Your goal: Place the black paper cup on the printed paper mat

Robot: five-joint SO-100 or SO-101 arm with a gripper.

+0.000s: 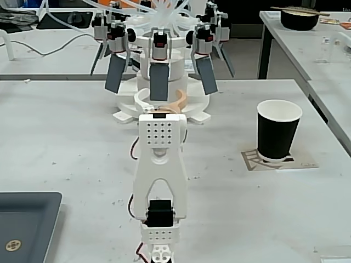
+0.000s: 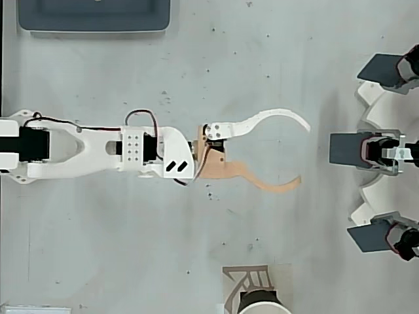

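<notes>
The black paper cup point(image 1: 278, 131) stands upright on the printed paper mat point(image 1: 249, 159) at the right of the table in the fixed view. In the overhead view only the rim of the cup point(image 2: 262, 305) and part of the mat point(image 2: 243, 276) show at the bottom edge. My gripper point(image 2: 303, 153) is open, its white and orange curved fingers spread wide with nothing between them. It hovers over the table's middle, well apart from the cup. In the fixed view the gripper point(image 1: 162, 98) reaches away from the camera, partly hidden by the arm.
A white device with dark grey paddles point(image 1: 159, 71) stands just beyond the gripper, at the right edge overhead point(image 2: 386, 150). A dark grey tray point(image 1: 24, 224) lies at the near left corner. A dark bowl with chopsticks point(image 1: 299, 17) sits on another table.
</notes>
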